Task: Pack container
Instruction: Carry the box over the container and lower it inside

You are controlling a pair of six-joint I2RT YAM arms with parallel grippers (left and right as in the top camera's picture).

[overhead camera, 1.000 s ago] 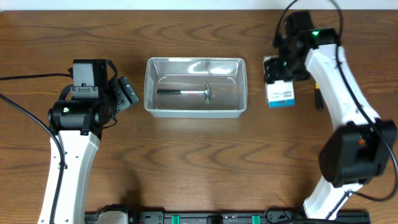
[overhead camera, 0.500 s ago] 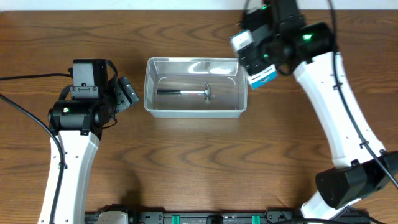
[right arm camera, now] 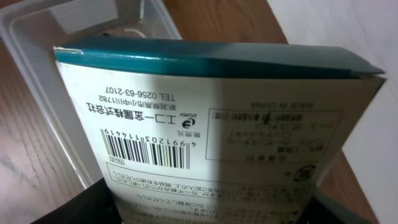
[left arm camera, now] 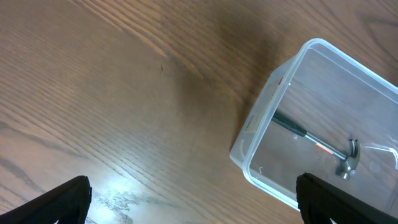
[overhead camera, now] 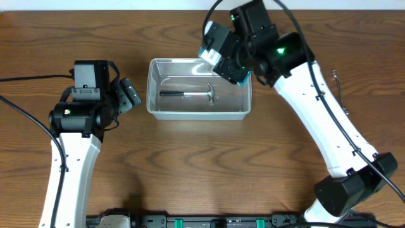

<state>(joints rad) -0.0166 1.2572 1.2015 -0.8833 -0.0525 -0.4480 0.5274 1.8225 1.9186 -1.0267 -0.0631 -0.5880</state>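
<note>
Diagonally, right arm (overhead camera: 316, 107) stretches over container (overhead camera: 152, 88), jaws clasping box (overhead camera: 218, 50).

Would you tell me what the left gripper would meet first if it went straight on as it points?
Probably the table just short of the container; depth is unclear, so the left gripper might instead reach the container's near end wall.
</note>
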